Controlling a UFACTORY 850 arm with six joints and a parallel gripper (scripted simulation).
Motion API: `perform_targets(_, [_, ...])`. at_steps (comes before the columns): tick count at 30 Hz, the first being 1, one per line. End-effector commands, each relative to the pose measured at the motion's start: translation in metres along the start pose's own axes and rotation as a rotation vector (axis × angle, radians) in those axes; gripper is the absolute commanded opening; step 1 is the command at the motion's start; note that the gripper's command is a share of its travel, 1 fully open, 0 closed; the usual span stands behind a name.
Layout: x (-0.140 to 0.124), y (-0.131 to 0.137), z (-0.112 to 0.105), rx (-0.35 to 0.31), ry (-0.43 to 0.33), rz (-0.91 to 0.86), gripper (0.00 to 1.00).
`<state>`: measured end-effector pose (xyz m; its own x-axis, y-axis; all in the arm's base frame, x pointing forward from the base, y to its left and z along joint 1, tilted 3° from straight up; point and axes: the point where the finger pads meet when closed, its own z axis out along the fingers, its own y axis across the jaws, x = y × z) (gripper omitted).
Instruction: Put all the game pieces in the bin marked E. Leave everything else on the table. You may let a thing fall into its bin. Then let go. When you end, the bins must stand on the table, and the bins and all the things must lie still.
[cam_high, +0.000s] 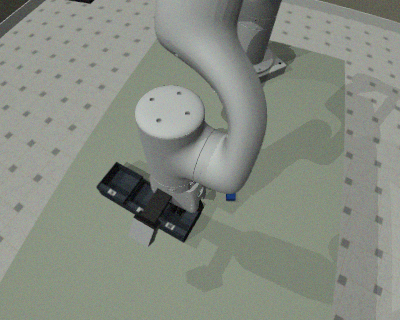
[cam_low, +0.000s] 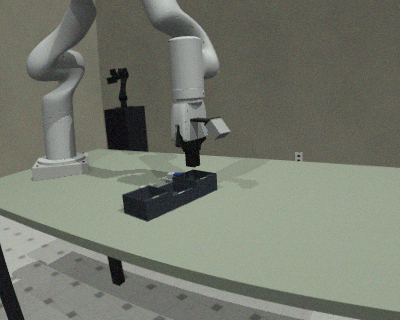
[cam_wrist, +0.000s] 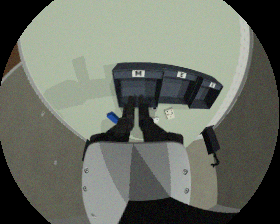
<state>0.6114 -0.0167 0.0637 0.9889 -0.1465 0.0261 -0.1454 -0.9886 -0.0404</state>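
While the gripper (cam_low: 192, 159) hangs just above the row of dark bins (cam_low: 150, 202), its fingers stand nearly shut with nothing visible between them. Beyond that row, just behind its far end, a small blue piece (cam_high: 231, 197) lies on the green table (cam_low: 300, 210).
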Motion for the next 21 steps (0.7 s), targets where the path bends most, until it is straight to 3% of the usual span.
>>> perform_targets(1, [0.0,0.0,-0.005,0.0,0.0,0.0,0.07])
perform_targets(3, [0.0,0.0,-0.006,0.0,0.0,0.0,0.07])
perform_targets(15, [0.0,0.0,-0.106,0.0,0.0,0.0,0.07])
perform_targets(17, [0.0,0.0,-0.106,0.0,0.0,0.0,0.07])
perform_targets(21, [0.0,0.0,-0.131,0.0,0.0,0.0,0.07])
